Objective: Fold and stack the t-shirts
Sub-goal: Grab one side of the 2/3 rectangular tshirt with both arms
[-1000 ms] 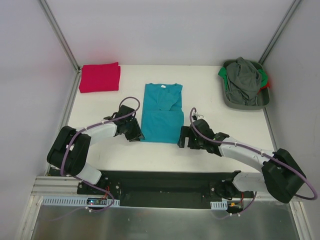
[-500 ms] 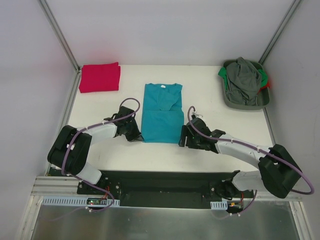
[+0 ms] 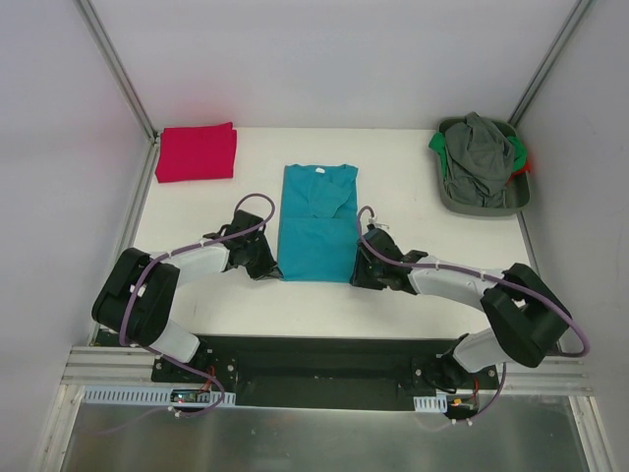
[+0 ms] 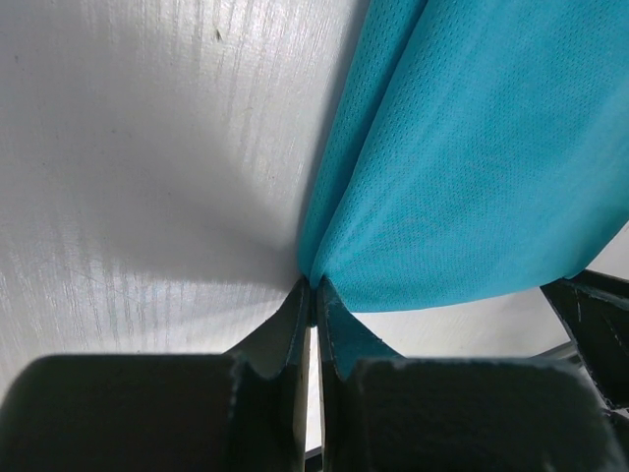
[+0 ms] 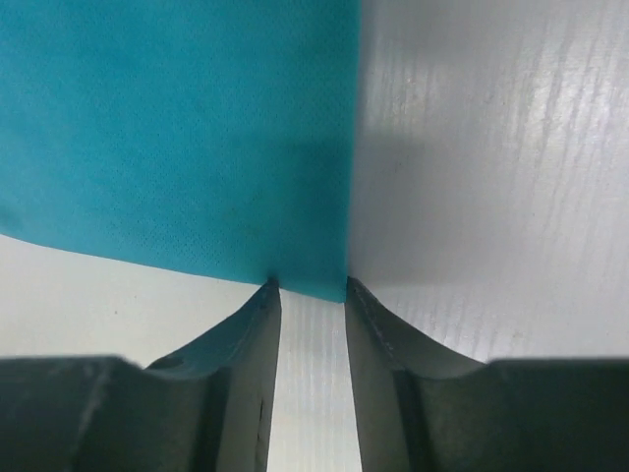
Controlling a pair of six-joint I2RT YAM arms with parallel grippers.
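Note:
A teal t-shirt (image 3: 316,221) lies on the white table, folded into a narrow strip with its collar at the far end. My left gripper (image 3: 276,267) is shut on its near left corner; in the left wrist view the cloth (image 4: 472,147) bunches into the closed tips of that gripper (image 4: 314,287). My right gripper (image 3: 356,273) sits at the near right corner. In the right wrist view its jaws (image 5: 307,287) stand a little apart, with the hem of the shirt (image 5: 177,128) right at the tips. A folded red t-shirt (image 3: 197,152) lies at the far left.
A grey bin (image 3: 514,206) at the far right holds a heap of grey, green and red clothes (image 3: 477,147). Metal frame posts rise at the far corners. The table's near edge runs just behind both arm bases.
The left gripper closed on the shirt's near left corner. The right gripper slid left up to the near right corner, and its jaws narrowed.

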